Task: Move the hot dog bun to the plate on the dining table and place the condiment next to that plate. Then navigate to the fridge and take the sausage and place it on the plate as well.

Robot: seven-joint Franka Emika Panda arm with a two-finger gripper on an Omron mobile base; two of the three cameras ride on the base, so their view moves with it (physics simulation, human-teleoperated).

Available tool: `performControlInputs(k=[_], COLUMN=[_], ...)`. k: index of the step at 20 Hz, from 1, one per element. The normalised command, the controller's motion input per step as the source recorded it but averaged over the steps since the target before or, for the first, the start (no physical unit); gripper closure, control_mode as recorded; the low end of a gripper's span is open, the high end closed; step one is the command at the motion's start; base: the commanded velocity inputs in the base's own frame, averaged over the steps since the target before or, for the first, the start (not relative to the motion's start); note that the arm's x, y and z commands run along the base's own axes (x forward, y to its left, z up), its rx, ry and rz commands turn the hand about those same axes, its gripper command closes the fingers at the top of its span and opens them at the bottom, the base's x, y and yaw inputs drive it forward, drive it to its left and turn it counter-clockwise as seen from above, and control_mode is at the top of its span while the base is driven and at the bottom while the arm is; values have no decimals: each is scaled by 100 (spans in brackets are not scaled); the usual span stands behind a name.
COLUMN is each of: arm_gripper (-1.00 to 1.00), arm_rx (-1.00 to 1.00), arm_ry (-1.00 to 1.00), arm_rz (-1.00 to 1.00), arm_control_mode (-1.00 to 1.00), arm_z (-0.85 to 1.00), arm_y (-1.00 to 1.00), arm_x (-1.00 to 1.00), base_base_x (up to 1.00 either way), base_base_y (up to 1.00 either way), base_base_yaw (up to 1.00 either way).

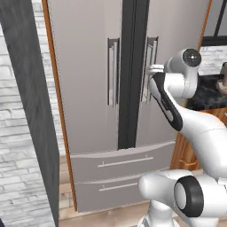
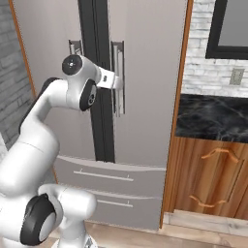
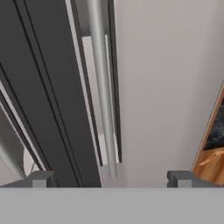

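Observation:
The tall grey-silver fridge (image 1: 88,88) (image 2: 145,58) stands right in front of me with both doors closed. My gripper (image 1: 152,71) (image 2: 115,80) is just short of the right door's long vertical handle (image 1: 150,66) (image 2: 118,82). In the hand view the gripper (image 3: 111,177) is open, and the handle (image 3: 103,87) runs ahead of its two fingertips (image 3: 39,178) without either touching it. Nothing is held. The hot dog bun, plate, dining table, condiment and sausage are out of view.
Two wide drawers (image 1: 124,164) (image 2: 106,177) sit at the fridge's bottom. A black marble counter (image 2: 213,116) over wooden cabinets (image 2: 213,179) adjoins the fridge on the right. A dark upright panel (image 1: 31,111) and a brick wall (image 1: 17,155) stand to the left.

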Motion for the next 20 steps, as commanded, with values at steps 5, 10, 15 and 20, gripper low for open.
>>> performControlInputs(k=[5, 10, 15, 20], arm_gripper=[-100, -100, -100, -100], arm_rx=[0, 0, 0, 0], arm_ry=[-2, 0, 0, -3], arm_rz=[0, 0, 0, 0], arm_control_mode=[-100, -100, -100, -100], arm_z=[-4, -6, -6, -9], arm_y=[0, 0, -6, -16], arm_x=[54, 52, 45, 38], base_base_x=[0, 0, 0, 0], base_base_y=[0, 0, 0, 0], base_base_yaw=[0, 0, 0, 0])
